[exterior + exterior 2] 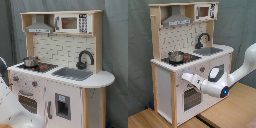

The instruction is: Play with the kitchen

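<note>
A small metal pot (30,61) sits on the red-ringed stovetop (44,66) of the kitchen (60,70); I cannot see inside it. Beside the stovetop, the grey sink (73,73) looks bare, with the black faucet (85,59) curving over it. A microwave (71,23) sits on the top shelf next to the range hood (40,26). In the second exterior view my tool (185,77) reaches toward the oven front (190,97), just under the counter edge; I cannot tell how far its fingers are parted or whether they grip anything. The kitchen stands on a wooden desk (233,112) before a grey curtain (115,45).
</note>
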{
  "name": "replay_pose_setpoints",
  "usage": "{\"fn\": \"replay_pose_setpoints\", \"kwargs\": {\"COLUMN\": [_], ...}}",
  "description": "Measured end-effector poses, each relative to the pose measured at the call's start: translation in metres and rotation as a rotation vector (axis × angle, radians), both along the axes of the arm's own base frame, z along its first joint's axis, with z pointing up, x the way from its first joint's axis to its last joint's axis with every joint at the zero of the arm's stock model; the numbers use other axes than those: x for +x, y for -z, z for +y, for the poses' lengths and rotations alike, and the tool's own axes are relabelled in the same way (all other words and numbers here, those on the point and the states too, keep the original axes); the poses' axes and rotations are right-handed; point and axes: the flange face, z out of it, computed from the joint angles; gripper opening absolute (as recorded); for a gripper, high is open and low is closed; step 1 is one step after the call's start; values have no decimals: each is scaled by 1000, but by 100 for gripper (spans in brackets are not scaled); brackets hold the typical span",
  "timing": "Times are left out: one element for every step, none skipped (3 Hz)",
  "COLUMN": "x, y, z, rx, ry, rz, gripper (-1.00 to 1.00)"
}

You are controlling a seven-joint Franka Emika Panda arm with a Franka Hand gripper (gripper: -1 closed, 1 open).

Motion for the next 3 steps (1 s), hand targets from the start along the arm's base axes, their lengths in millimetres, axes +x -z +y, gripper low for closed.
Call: {"fn": "replay_pose_setpoints", "kwargs": {"x": [-8,-19,-29], "y": [-3,-16,-30], "z": [5,14,19], "rx": [-94,-167,-233], "ry": [-17,-22,-15], "rz": [-20,-63,-132], "gripper": [100,100,100]}}
